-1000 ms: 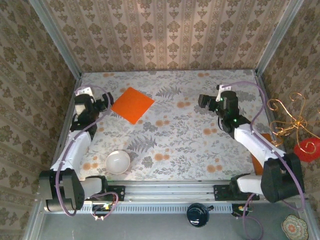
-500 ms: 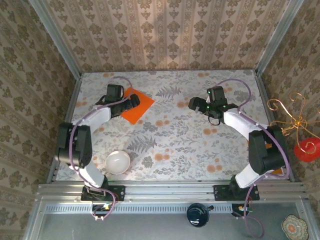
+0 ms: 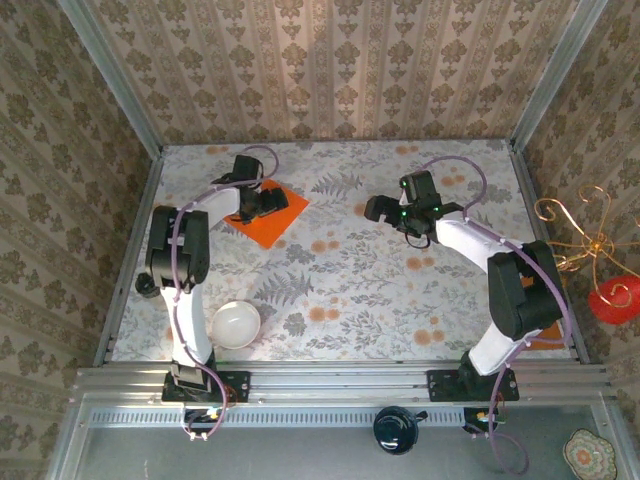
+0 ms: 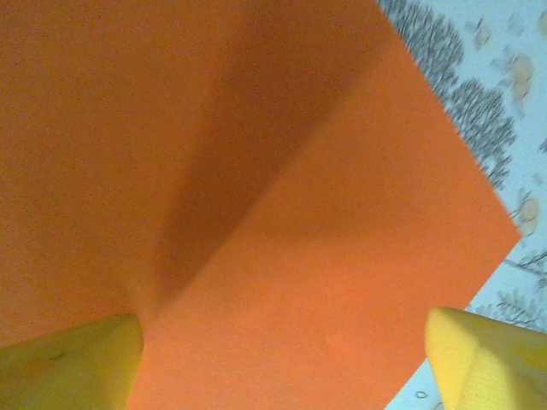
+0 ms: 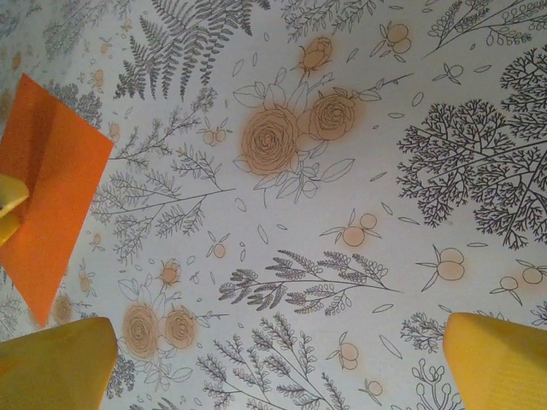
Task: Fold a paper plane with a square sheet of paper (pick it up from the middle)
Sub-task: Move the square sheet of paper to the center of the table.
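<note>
Paper sheet [image 4: 256,196] lies beneath left gripper [image 4: 282,342]; jaws parted.

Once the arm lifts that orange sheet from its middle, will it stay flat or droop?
Probably droops at the edges: the square sheet of paper looks thin and lies flush on the tablecloth. Likely very light, so a push may slide it.

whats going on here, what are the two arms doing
The left gripper is open right over the square sheet of paper, which lies on the floral table at the far left. No fold looks made yet. The right gripper hangs open over the table to the sheet's right. A white bowl sits near the left arm's base.
</note>
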`<state>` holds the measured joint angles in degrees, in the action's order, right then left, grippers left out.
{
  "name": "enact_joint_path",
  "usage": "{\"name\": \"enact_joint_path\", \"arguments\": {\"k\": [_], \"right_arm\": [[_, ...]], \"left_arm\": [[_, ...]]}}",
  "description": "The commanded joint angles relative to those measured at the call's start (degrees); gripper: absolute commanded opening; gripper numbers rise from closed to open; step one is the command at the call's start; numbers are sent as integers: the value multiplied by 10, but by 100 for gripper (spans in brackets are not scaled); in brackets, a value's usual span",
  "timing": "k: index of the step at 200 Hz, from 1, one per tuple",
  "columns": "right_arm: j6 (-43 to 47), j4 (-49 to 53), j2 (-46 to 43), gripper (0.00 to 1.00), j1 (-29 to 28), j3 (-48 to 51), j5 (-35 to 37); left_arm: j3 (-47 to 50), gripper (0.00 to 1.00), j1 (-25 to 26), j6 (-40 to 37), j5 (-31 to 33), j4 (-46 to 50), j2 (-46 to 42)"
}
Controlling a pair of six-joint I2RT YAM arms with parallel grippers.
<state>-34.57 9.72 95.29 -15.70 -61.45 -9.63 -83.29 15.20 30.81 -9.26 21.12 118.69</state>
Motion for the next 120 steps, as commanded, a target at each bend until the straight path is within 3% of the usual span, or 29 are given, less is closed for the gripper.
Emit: {"name": "enact_joint_path", "arguments": {"k": [1, 62, 120], "right_arm": [[-8, 19, 10, 99, -2, -16, -7], [-27, 20, 5, 99, -2, -8, 25], [-42, 29, -12, 99, 3, 9, 50]], "left_arm": [[-18, 85, 22, -36, -19, 50, 19], [2, 79, 105, -75, -30, 101, 28], [106, 75, 243, -72, -89, 80, -35]]}}
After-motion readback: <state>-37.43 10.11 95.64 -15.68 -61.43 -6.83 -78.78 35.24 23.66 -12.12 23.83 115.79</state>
